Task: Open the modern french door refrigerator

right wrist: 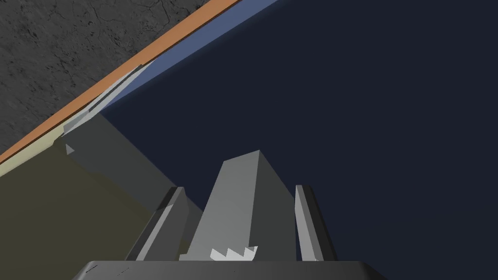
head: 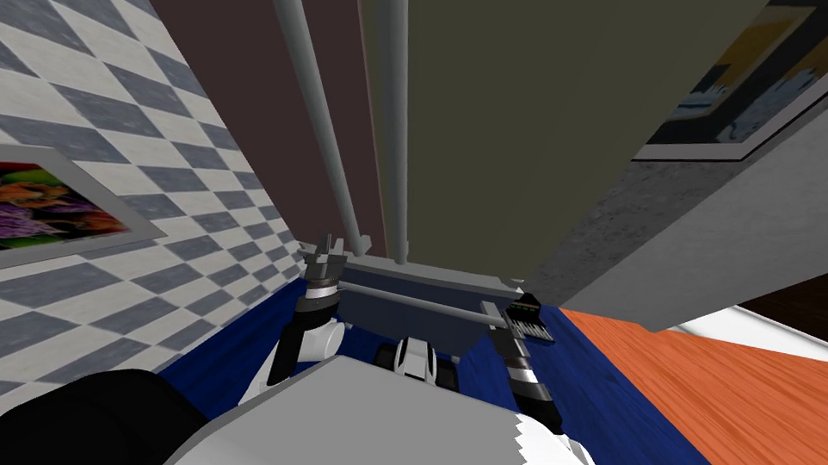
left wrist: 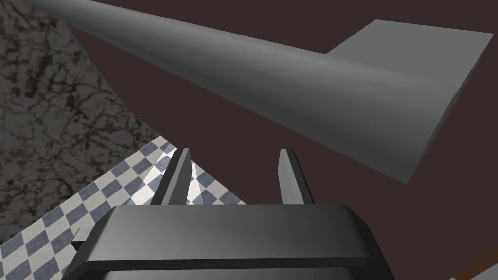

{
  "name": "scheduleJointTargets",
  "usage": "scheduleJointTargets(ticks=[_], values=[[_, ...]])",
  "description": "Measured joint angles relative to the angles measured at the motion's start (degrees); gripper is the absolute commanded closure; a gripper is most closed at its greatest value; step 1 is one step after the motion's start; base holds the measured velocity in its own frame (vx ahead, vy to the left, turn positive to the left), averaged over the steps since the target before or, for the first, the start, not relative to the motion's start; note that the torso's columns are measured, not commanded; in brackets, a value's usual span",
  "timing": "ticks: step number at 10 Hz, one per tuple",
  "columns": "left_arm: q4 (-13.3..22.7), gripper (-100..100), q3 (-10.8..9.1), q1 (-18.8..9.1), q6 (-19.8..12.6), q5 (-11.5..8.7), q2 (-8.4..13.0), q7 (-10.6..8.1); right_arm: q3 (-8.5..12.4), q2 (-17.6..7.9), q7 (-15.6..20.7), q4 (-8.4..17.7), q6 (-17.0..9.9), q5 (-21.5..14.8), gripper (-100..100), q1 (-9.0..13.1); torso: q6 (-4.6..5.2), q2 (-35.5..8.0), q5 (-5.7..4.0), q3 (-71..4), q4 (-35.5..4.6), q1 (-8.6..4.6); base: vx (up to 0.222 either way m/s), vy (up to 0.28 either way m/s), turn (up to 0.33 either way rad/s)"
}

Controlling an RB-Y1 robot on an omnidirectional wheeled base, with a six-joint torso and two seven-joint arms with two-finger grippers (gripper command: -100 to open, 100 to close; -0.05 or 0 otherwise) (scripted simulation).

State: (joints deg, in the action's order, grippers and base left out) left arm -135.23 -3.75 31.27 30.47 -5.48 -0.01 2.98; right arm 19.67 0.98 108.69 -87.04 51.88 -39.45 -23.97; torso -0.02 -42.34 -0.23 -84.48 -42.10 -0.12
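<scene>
- My left claw [left wrist: 234,153] is released, its two fingers spread with nothing between them. It points at the dark maroon left door [head: 228,73] of the refrigerator [head: 491,202], near the lower end of that door's grey upright handle [left wrist: 272,82].
- The handle crosses just beyond my fingertips and apart from them, so I have no grip on it yet.
- My right claw [right wrist: 240,188] is released too, with a finger on either side of a grey bar [right wrist: 238,214] but not pressing it. Going by the head view, this is likely the right end of the drawer handle [head: 418,305] below the two doors.
- The refrigerator stands close, straight ahead of me. Its olive right door [head: 538,92] sits beside the maroon one.
- As I judge it, the step in hand is lining up to grasp the left door's handle.
- Next I would ease the left claw forward until the handle sits between the fingers and clench. Then I would pull in an arc about the door's outer edge.
- The refrigerator's top and its hinges are cut off. I cannot tell whether the doors are sealed or a crack ajar, nor how far the handle stands off the door.
</scene>
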Motion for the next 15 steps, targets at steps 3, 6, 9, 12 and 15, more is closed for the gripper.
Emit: scheduleJointTargets(ticks=[3, 6, 9, 12, 15], values=[[0.0, 0, 0.0, -0.01, 0.0, 0.0, 0.0, 0.0, -0.02, -0.91, -1.47, -0.92, -0.8, -0.14, 100, -0.69, -0.09, 0.13, 0.08, -0.06, -0.04, 0.19, -0.149, 0.037, -0.021], [0.0, 0, 0.0, 0.0, 0.0, 0.0, 0.0, 0.0, -0.05, -1.28, -1.97, -1.34, -0.74, -0.15, 100, -1.2, -0.03, 0.01, 0.09, -0.02, -0.08, 0.07, -0.174, 0.005, -0.025], [0.0, 0, 0.0, 0.0, 0.0, 0.0, 0.0, 0.0, -0.12, -1.6, -2.46, -1.64, -0.51, -0.22, 100, -2.08, -0.1, 0.44, 0.15, -0.25, -0.1, 0.13, -0.149, 0.013, -0.025], [0.0, 0, 0.0, 0.0, 0.0, 0.0, 0.0, 0.0, -0.25, -1.74, -2.73, -2.15, 0.07, -0.14, 100, -2.69, -0.08, 0.04, 0.08, -0.01, -0.07, 0.16, -0.181, 0.003, -0.028], [0.0, 0, 0.0, 0.0, 0.0, 0.0, 0.0, 0.0, -0.37, -1.91, -2.81, -2.0, 0.74, -0.14, 100, -3.28, -0.05, 0.4, 0.14, -0.25, -0.09, 0.09, -0.143, -0.007, -0.013]])
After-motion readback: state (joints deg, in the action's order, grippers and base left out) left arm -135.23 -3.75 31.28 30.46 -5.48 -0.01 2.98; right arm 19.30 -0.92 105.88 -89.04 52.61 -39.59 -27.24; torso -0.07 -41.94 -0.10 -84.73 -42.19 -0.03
